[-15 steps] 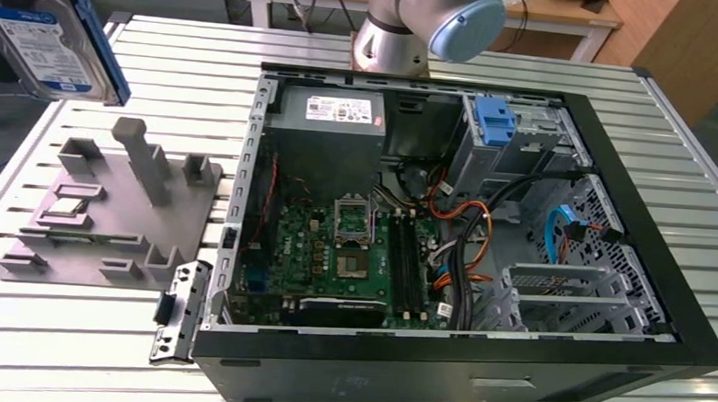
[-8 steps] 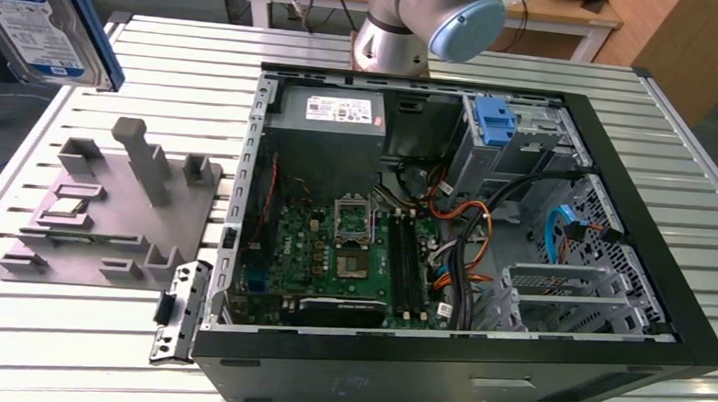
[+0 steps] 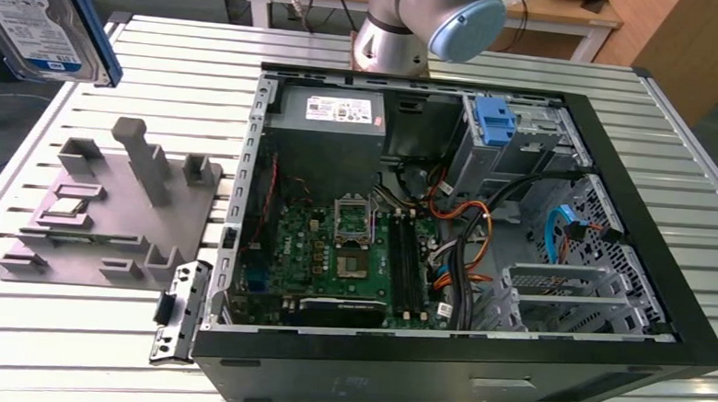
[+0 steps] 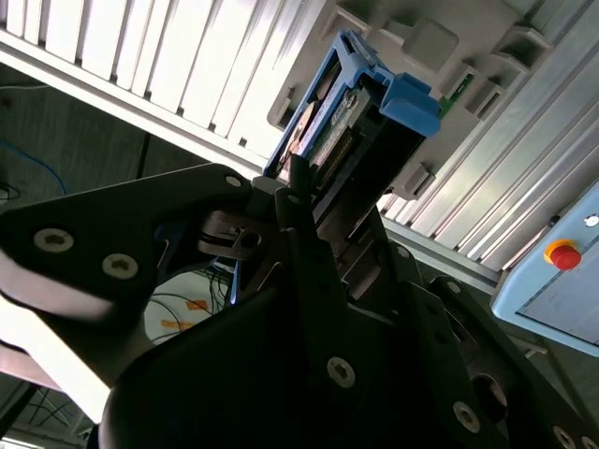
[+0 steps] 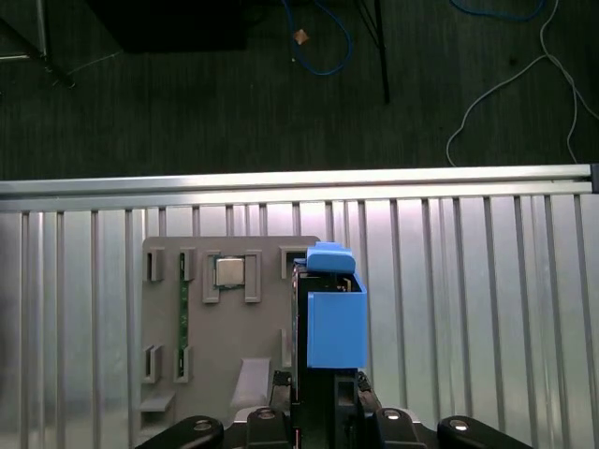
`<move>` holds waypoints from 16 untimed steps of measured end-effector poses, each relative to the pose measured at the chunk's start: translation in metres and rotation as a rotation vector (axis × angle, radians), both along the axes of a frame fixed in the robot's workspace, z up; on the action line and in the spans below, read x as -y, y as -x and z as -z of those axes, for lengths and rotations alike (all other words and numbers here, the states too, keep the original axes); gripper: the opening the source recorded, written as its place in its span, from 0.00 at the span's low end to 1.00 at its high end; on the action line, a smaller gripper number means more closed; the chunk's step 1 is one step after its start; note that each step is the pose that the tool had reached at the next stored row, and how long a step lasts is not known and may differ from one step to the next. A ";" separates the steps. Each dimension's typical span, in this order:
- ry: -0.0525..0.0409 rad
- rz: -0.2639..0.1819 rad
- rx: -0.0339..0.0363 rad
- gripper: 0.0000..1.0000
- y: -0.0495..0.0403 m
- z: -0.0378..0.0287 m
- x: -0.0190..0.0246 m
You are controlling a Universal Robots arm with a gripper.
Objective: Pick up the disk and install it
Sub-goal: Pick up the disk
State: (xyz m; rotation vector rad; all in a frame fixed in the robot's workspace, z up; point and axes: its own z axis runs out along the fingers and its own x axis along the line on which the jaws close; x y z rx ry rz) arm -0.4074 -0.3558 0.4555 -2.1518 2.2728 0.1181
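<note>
The disk (image 3: 34, 20) hangs high in the air at the exterior view's far left, above the table's edge, label side showing and a blue rail along its side. In the first wrist view my gripper (image 5: 324, 382) is shut on the disk (image 5: 333, 318), which I see edge-on with its blue rail, above the grey fixture plate (image 5: 225, 337). The second wrist view shows the same hold: the dark fingers (image 4: 298, 201) clamp the disk (image 4: 348, 117) near its connector end.
The open computer case (image 3: 651, 262) lies on the slatted table, with the motherboard, a grey power supply (image 3: 329, 112) and an upright blue latch (image 3: 495, 123) at the drive bay. The grey fixture plate (image 3: 112, 208) lies beside the case. A red stop button (image 4: 562, 253) is nearby.
</note>
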 end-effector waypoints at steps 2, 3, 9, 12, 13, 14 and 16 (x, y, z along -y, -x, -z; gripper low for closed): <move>0.0000 0.000 0.0000 0.35 0.0000 -0.0001 0.0000; 0.0001 0.000 -0.0003 0.35 0.0000 -0.0005 0.0000; 0.0000 0.000 0.0000 0.35 0.0000 -0.0042 0.0000; 0.0000 0.000 -0.0001 0.35 0.0000 -0.0081 0.0000; 0.0000 0.000 0.0000 0.35 0.0000 -0.0099 0.0000; 0.0000 0.000 0.0000 0.35 0.0000 -0.0118 0.0000; 0.0000 0.000 -0.0001 0.35 0.0000 -0.0150 0.0000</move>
